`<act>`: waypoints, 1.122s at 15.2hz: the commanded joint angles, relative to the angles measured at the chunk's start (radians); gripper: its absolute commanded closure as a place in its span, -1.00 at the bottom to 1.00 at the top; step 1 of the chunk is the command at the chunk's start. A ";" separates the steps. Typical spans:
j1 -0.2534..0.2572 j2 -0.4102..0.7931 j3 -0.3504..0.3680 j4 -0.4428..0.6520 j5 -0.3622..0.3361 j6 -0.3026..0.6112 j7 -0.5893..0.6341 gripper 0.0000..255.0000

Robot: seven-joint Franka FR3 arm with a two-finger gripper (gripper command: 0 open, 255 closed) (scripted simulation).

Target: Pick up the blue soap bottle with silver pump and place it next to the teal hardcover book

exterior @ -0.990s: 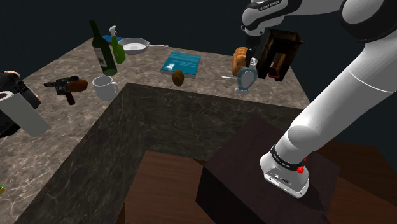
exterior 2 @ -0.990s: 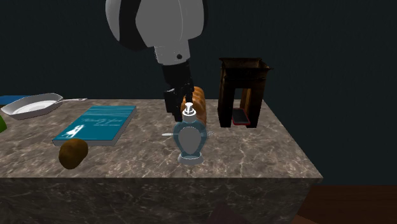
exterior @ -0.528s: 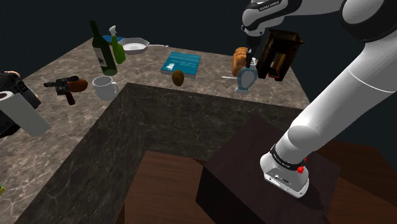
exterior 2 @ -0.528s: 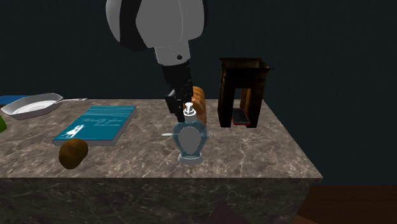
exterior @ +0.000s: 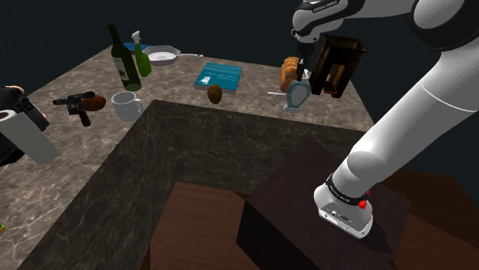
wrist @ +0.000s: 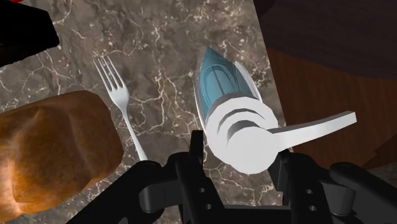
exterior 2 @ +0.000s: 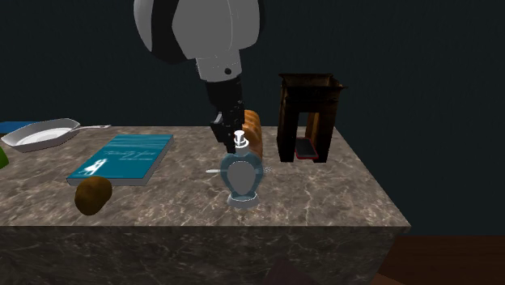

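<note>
Bread (wrist: 51,153), fork (wrist: 118,89) beside soap bottle (wrist: 222,83) — potato (exterior 2: 93,195) near book (exterior 2: 121,158).

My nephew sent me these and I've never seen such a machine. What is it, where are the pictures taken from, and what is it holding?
It is a white robot arm on a box stand, with a black two-finger tool. One picture looks down from beside the stand, one faces the marble-patterned counter, one sits on the hand itself. On the counter lie a teal book, a bread loaf and a fork. The tool's fingers clasp the white pump of a blue soap bottle.
</note>
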 commanded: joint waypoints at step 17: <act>0.005 -0.046 0.014 0.165 -0.007 -0.215 -0.009 1.00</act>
